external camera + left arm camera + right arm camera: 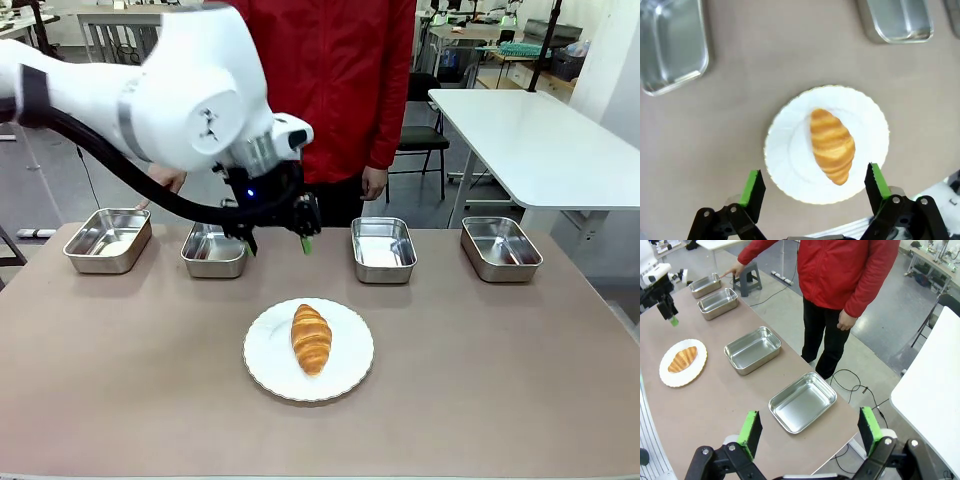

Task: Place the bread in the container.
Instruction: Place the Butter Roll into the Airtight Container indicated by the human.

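The left claw [278, 243] hangs released, green pads spread wide, above the brown surface [120, 370], with the golden-brown ridged croissant [311, 338] just below it on a round white plate [350, 375], the shiny steel trays [383, 249] beyond.

loc: robot lab/workshop | bkgd: white worktables [540, 140], chair [425, 135], floor cables [850, 382], other benches w/ gear
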Robot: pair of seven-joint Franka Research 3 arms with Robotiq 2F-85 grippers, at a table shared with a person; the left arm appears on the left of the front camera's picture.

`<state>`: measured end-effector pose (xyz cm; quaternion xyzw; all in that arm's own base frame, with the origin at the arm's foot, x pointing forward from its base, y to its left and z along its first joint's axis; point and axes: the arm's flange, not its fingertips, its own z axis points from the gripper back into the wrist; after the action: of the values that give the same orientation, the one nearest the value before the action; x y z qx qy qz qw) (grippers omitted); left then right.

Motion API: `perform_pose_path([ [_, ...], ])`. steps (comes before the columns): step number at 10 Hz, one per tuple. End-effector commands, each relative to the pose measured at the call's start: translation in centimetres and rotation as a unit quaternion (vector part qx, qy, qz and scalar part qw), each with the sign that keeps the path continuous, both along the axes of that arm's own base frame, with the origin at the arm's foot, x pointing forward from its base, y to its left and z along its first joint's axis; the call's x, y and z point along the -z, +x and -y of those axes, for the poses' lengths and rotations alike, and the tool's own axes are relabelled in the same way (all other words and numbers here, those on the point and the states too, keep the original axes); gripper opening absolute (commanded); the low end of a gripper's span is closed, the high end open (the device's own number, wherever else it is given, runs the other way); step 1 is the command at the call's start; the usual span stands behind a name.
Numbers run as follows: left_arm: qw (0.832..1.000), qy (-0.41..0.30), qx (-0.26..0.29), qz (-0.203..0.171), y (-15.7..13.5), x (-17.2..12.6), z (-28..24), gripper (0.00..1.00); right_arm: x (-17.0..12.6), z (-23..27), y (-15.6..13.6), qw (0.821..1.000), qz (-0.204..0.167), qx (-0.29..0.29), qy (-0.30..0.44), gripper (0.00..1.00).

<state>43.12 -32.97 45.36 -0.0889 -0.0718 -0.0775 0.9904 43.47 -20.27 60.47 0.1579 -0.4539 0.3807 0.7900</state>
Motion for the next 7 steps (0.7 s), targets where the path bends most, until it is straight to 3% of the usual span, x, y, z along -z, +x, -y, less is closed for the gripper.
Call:
perform_pose_path([
  [1,0.999,0.009,-0.033,-0.034,-0.3,1.8,3.2,1.0,-0.1,-0.2,0.0,1.0,0.001,-0.002,0.0,1.0],
  [4,0.998,0.001,-0.063,-0.026,-2.1,5.0,4.7,1.0,-0.1,-0.2,0.0,1.0,0.001,-0.002,0.0,1.0],
  [5,0.996,0.016,-0.07,-0.043,-1.9,6.2,4.7,1.0,-0.1,-0.2,0.0,1.0,0.001,-0.002,0.0,1.0],
  [6,0.994,0.057,-0.056,-0.077,-1.5,5.1,5.1,1.0,-0.1,-0.2,0.0,1.0,0.001,-0.002,0.0,1.0],
  [7,0.997,0.005,-0.054,-0.047,-2.4,5.3,4.9,1.0,-0.1,-0.2,0.0,1.0,0.001,-0.002,0.0,1.0],
])
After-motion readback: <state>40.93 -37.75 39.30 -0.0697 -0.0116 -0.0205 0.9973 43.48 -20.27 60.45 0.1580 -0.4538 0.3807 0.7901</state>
